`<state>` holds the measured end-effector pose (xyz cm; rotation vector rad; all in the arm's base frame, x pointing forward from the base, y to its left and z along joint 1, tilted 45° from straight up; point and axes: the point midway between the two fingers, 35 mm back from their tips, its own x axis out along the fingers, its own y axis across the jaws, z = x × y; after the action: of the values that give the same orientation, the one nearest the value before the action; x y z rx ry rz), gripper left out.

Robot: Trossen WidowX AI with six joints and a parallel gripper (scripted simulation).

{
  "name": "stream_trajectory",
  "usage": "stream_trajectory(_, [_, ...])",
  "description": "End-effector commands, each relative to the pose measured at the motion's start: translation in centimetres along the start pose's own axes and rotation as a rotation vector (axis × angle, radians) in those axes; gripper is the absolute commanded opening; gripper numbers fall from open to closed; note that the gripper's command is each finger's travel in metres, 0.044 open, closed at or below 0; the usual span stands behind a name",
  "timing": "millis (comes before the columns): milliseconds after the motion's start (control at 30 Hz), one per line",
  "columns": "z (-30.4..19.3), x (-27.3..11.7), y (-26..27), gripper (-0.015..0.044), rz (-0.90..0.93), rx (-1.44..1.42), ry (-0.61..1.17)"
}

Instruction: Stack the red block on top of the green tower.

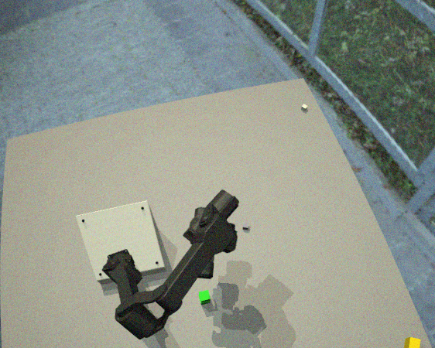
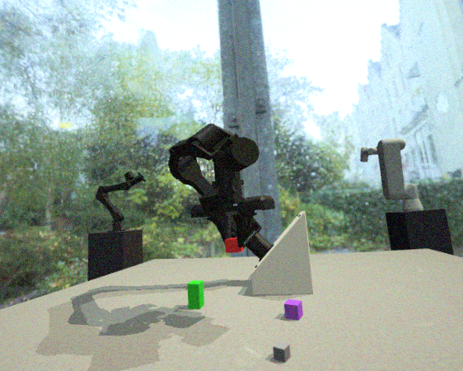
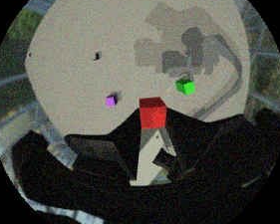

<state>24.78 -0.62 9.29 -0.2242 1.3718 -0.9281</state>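
Note:
The red block (image 2: 231,245) (image 3: 152,115) is held between the fingertips of my gripper (image 2: 234,241) (image 3: 150,110), which is shut on it. The block hangs in the air, well above the table top. The green tower (image 1: 204,296) (image 2: 195,294) (image 3: 186,87) stands upright on the table, with nothing on top of it. In the exterior view the gripper is higher than the tower and to its right; in the wrist view the tower lies beyond the block, to the right. The arm hides the red block and the fingertips in the top view.
A purple block (image 2: 292,309) (image 3: 111,101) and a small dark grey block (image 1: 246,228) (image 2: 281,352) (image 3: 98,56) lie on the table. A yellow block (image 1: 412,342) and a tiny pale block (image 1: 304,106) are near its edges. The pale wedge (image 1: 121,232) (image 2: 289,264) is at the arm's base.

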Motion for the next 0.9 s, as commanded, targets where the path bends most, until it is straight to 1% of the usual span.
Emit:
stream_trajectory(0, [0.3, 0.1, -2.0, 0.0, -0.008, -0.01, -0.001])
stream_trajectory(467, [0.7, 0.3, -10.2, 0.0, -0.036, -0.004, -0.005])
stream_trajectory(633, [0.6, 0.6, -10.6, 0.0, -0.038, -0.004, -0.005])
stream_trajectory(867, [0.5, 3.4, -10.7, 0.0, -0.039, -0.003, -0.005])
